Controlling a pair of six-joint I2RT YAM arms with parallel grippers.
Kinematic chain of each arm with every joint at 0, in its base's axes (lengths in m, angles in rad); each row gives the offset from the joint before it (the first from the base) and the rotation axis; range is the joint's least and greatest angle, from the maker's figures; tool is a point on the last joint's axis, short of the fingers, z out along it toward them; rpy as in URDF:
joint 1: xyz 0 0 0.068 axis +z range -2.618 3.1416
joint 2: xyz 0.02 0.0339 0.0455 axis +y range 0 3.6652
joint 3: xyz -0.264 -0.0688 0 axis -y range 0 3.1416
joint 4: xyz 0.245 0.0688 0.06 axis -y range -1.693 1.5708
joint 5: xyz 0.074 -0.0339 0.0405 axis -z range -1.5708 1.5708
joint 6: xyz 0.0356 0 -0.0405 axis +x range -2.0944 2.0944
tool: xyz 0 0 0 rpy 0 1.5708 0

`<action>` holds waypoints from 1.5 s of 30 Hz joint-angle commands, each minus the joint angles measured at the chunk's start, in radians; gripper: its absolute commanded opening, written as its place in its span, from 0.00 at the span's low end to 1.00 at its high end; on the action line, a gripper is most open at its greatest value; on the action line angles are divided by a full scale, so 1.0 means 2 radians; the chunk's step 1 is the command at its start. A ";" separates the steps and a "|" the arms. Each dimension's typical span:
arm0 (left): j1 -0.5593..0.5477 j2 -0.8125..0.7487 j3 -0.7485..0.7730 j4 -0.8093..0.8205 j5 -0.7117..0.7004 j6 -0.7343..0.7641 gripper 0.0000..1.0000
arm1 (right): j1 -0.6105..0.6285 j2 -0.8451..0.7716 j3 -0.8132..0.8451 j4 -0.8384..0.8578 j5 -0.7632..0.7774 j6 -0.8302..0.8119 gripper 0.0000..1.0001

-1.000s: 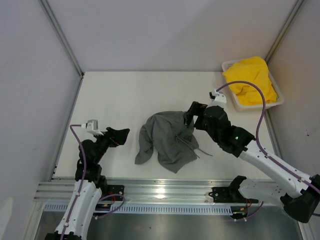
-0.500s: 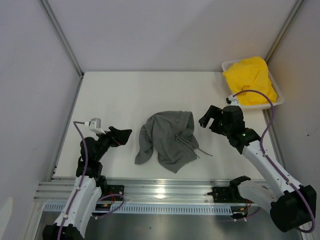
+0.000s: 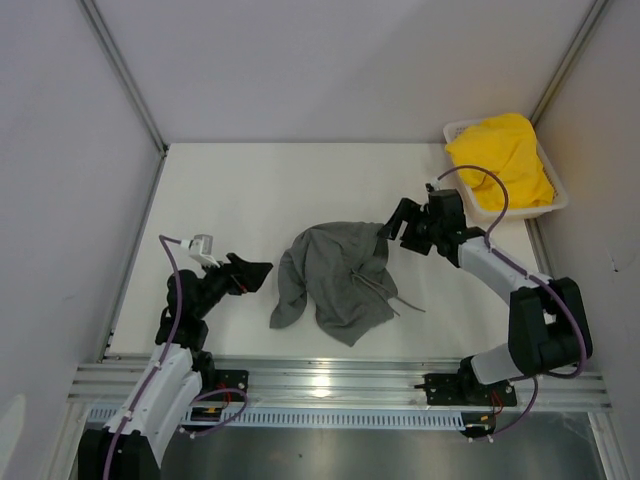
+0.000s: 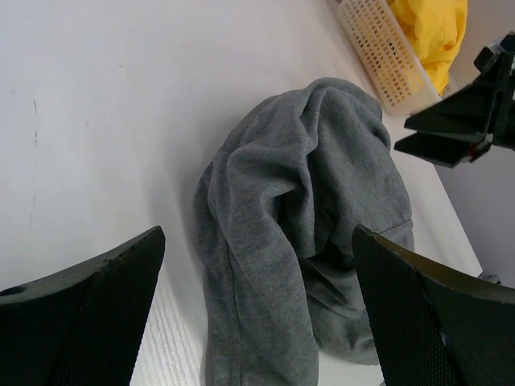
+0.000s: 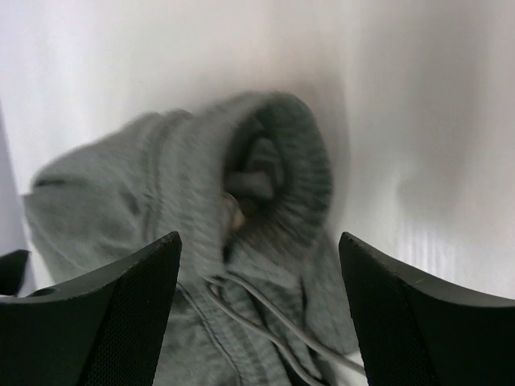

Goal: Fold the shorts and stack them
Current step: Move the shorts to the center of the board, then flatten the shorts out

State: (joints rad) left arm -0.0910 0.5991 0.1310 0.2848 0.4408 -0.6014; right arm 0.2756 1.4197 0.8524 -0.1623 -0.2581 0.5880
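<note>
Left gripper [image 3: 256,271]: jaws spread wide and holding nothing. It hangs over the table [image 3: 240,190] just left of the grey shorts [image 3: 335,280] and points at them, with a strip of bare table between its tips and the cloth.
Left wrist view: the two dark fingers [image 4: 88,314] frame the grey shorts [image 4: 298,209], which lie ahead of them, and nothing sits between the pads.
Right gripper [image 3: 391,224]: jaws apart and gripping nothing. It is low at the far right corner of the grey shorts, tips at the cloth's edge. Whether the tips touch the cloth cannot be told.
Right wrist view: the ribbed waistband opening of the grey shorts [image 5: 265,161] lies just ahead between the parted fingers [image 5: 105,322], and the picture is blurred.
Right gripper seen from the left wrist [image 4: 401,133]: its fingers point at the right side of the heap, close to the fabric.
Grey shorts: a crumpled, unfolded heap in the middle of the table, with a light drawstring [image 3: 400,300] trailing off its right side onto the table.
Yellow shorts [image 3: 505,160]: bunched in the white mesh basket [image 3: 456,130] at the far right corner, well apart from both grippers.
Basket from the left wrist [image 4: 378,56]: the yellow shorts [image 4: 434,32] bulge over its rim.
</note>
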 commanded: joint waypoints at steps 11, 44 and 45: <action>-0.008 -0.007 0.017 0.016 -0.005 0.015 0.99 | 0.000 0.165 0.119 0.146 -0.092 0.083 0.76; -0.016 -0.006 0.015 0.017 -0.012 0.018 0.99 | 0.009 0.118 0.101 0.133 -0.117 0.065 0.00; -0.016 -0.004 0.015 0.017 -0.013 0.018 0.99 | 0.006 0.102 0.102 0.114 -0.109 0.056 0.00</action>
State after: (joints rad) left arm -0.1139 0.5976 0.1310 0.2970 0.4221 -0.5926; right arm 0.2977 1.7195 1.0153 0.1246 -0.4686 0.7769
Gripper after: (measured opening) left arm 0.991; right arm 0.009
